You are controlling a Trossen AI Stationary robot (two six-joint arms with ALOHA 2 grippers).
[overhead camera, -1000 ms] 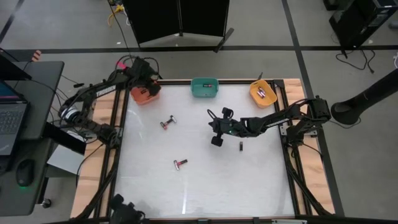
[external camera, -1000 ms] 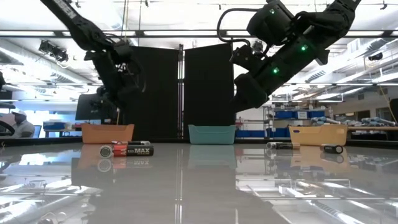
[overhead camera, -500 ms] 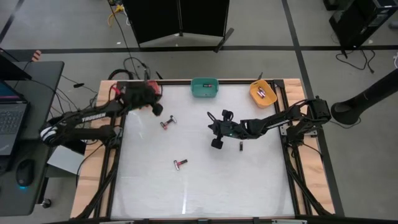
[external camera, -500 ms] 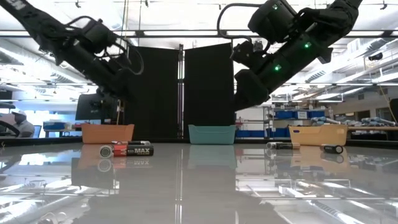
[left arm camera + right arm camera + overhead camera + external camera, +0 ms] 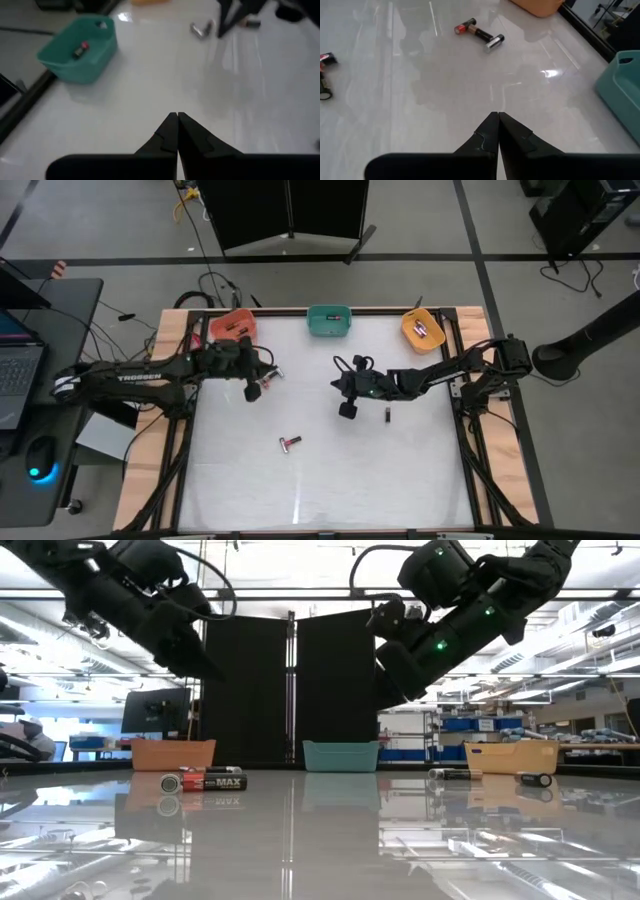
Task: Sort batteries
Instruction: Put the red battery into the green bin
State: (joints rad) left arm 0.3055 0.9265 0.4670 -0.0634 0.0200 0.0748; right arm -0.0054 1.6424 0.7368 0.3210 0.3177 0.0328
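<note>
Left gripper (image 5: 251, 390), fingers pressed together and empty, hung over the table (image 5: 320, 480) just beside a battery pair (image 5: 268, 376) near the orange bin (image 5: 232, 326). Right gripper (image 5: 347, 408), likewise closed on nothing, hovered mid-table near a small dark battery (image 5: 388, 416). Another pair (image 5: 290, 443) lay nearer the front. Low view: one battery (image 5: 212, 781) read "MAX". Teal bin (image 5: 80, 50) and yellow bin (image 5: 421, 330) each held batteries.

The glossy white desk (image 5: 330, 480) carries orange (image 5: 232, 326), yellow (image 5: 421, 328) and teal bins (image 5: 328, 320), with loose batteries (image 5: 290, 443) scattered in front of the teal bin.
</note>
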